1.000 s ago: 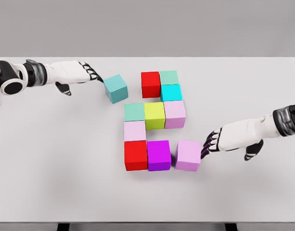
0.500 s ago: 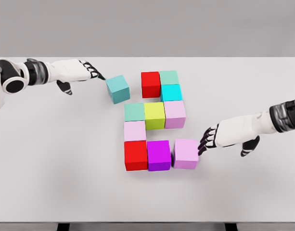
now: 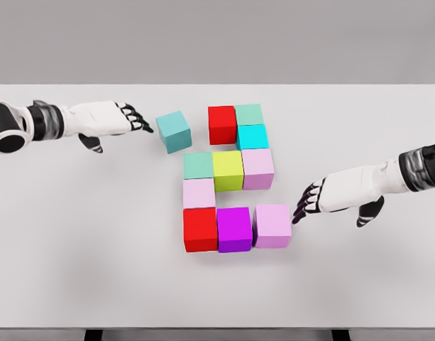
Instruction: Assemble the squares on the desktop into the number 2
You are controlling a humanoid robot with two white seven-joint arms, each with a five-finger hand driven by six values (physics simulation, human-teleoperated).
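Left arm cut off at picture's left edge; right arm cut at right edge; table legs barely visible at bottom edge

Ten coloured squares form a near-complete 2; a loose teal square lies tilted upper-left.

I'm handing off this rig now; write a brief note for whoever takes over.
Left hand: open, just left of the loose teal cube, a small gap between.
Right hand: open, fingertips at the right side of the pale pink cube.
Done: the middle row, the left link and the bottom row look closed up beside the magenta cube.
Left: slide the teal cube against the upper red cube to finish the top row.
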